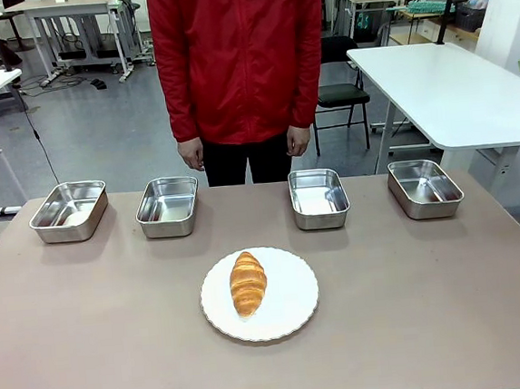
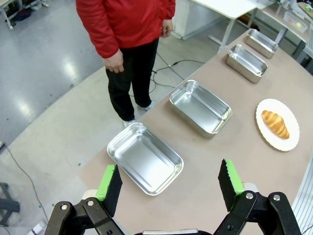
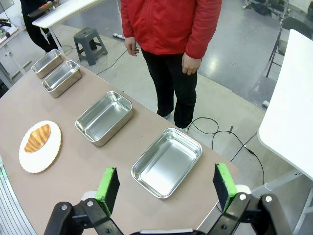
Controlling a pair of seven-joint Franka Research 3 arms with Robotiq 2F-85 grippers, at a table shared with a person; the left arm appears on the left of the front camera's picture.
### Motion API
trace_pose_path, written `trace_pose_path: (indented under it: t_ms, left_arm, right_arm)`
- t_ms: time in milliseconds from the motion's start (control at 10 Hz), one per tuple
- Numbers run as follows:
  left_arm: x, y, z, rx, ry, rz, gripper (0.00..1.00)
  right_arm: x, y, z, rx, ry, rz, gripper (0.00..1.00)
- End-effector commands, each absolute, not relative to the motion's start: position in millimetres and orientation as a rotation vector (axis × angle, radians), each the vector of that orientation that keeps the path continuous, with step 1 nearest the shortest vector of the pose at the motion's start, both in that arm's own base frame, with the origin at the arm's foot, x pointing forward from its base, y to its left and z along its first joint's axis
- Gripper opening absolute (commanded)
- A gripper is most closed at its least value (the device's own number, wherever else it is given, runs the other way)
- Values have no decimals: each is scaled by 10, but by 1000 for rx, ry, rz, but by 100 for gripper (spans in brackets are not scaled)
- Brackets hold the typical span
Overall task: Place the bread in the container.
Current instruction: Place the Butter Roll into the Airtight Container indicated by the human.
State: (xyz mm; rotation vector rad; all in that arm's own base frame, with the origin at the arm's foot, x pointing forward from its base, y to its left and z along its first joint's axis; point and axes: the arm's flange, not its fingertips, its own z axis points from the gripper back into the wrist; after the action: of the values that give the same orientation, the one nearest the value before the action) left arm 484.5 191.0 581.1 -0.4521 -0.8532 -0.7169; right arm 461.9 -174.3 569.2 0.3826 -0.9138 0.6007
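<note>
Crushing is worrying us: the golden-brown ridged croissant is looking light, flaky, wanting gentle mid-body pinching, left gripper and right gripper gaping wide.

Front near, wrists high; shared bread

The left hand and the right hand each hover with jaws spread wide.

Croissant on a white plate, 4 steel pans in a row beyond, person in red behind.
</note>
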Motion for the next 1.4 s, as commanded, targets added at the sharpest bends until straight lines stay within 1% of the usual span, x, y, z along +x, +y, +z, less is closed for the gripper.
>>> trace_pose_path:
  t_ms: [0, 1300]
  left_arm:
    - [4836, 1913, 5810, -462, -863, -728, 100]
    - [4836, 1913, 5810, -462, -863, -728, 100]
  right_arm:
    - [4617, -1737, 5703, 385, -918, 604, 100]
    - [4617, -1737, 5703, 385, -918, 604, 100]
